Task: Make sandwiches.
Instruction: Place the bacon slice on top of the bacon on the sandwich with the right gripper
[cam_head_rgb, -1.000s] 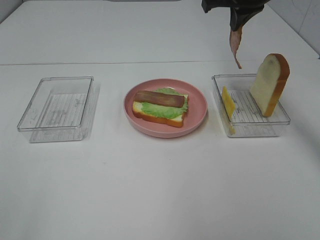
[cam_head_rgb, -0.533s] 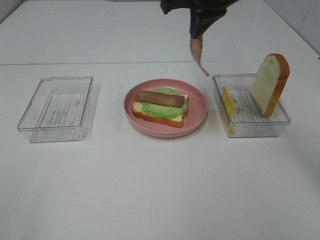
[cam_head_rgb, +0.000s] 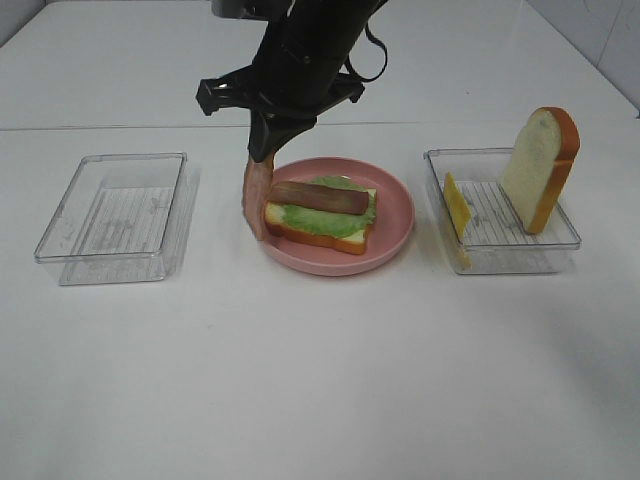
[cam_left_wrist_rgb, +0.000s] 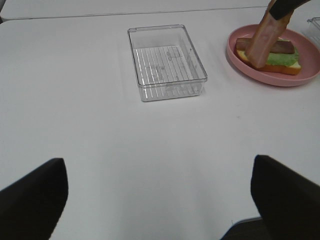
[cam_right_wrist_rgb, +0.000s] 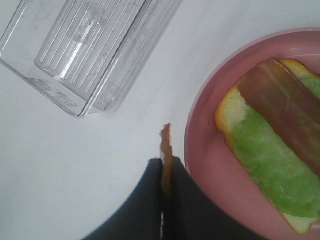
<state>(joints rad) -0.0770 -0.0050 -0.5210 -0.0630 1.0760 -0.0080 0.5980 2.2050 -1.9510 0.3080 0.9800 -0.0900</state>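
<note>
On the pink plate (cam_head_rgb: 398, 214) lies the sandwich (cam_head_rgb: 320, 214): a bread slice with green lettuce and one bacon strip (cam_head_rgb: 317, 196) on top. My right gripper (cam_head_rgb: 266, 150) has reached across to the plate's left rim and is shut on a second bacon strip (cam_head_rgb: 254, 203), which hangs straight down with its tip at the rim. The right wrist view shows that strip (cam_right_wrist_rgb: 165, 150) edge-on between the shut fingers (cam_right_wrist_rgb: 145, 210), beside the plate (cam_right_wrist_rgb: 205, 132) and sandwich (cam_right_wrist_rgb: 270, 165). My left gripper (cam_left_wrist_rgb: 160, 200) is open over bare table, well short of the plate (cam_left_wrist_rgb: 235, 56).
An empty clear tray (cam_head_rgb: 115, 215) sits left of the plate, also in the left wrist view (cam_left_wrist_rgb: 166, 62) and right wrist view (cam_right_wrist_rgb: 85, 50). The right tray (cam_head_rgb: 500, 250) holds a yellow cheese slice (cam_head_rgb: 457, 205) and a bread slice (cam_head_rgb: 540, 170) leaning upright.
My right arm has swung left and down from above the right tray to the plate's left rim, carrying the hanging bacon strip. Nothing else has moved.
</note>
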